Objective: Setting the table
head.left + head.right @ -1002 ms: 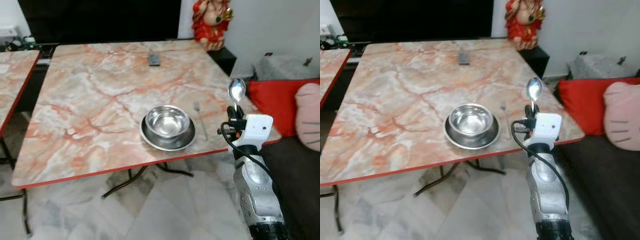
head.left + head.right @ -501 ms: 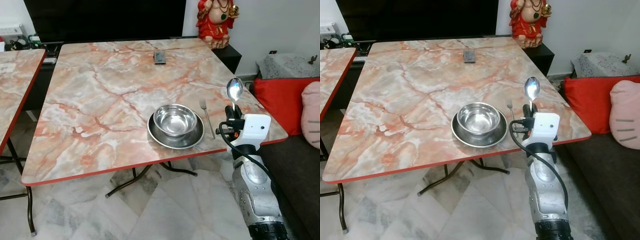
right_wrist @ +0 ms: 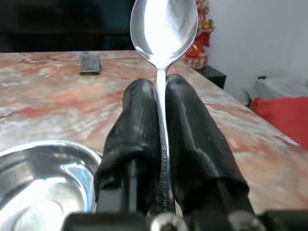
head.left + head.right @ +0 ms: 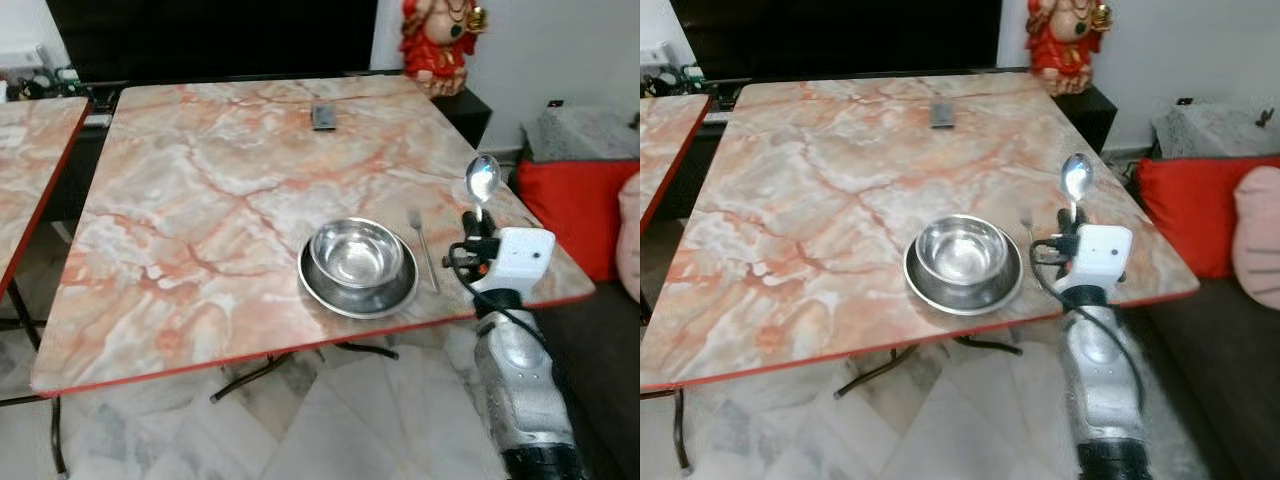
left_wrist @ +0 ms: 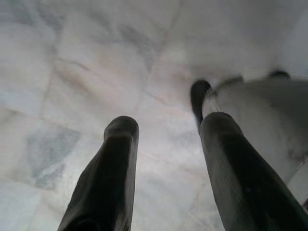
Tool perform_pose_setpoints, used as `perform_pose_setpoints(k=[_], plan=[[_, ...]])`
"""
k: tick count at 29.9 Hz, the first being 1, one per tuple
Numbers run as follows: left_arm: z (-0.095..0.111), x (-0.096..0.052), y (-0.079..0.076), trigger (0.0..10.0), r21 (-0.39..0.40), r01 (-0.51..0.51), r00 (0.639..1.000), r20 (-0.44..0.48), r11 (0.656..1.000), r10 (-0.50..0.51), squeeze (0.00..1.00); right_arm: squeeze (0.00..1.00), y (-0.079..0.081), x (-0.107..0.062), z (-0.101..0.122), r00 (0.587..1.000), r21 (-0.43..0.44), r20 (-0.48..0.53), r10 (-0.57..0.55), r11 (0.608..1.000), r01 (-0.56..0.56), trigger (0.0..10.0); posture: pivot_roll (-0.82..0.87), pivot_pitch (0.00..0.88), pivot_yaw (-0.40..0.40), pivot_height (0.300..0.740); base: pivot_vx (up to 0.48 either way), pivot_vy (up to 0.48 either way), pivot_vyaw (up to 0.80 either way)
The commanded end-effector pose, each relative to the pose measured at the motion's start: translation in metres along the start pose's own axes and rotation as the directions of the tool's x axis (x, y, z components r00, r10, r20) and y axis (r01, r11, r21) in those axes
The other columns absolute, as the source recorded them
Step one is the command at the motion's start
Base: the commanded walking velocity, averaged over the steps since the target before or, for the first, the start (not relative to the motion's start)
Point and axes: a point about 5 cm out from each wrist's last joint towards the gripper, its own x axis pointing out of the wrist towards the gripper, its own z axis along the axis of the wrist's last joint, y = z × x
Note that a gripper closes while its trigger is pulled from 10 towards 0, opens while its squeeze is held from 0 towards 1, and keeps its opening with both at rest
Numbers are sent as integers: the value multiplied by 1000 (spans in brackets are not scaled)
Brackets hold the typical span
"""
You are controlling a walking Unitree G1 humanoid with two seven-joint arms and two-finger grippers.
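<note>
Steel spoon stands upright, bowl up, pinched in the right gripper whose jaws are closed tight on its handle, at the desk's near right corner. Just left lies a fork, then a bowl nested on a plate. Left gripper hangs over marble floor, jaws apart.

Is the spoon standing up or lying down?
Standing up. The right claw pinches the spoon by its handle, scoop end on top, beside the bowl.
</note>
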Motion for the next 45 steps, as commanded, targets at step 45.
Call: perform_pose_setpoints(k=[45], plan=[[4, 3, -10, 10000, -2, 22, 1000, -11, 1000, -22, 0, 0, -80, 14, -41, 918, -196, -381, -112, 980, 38, 10000, -40, 131, 7, 740, 38, 0, 0]])
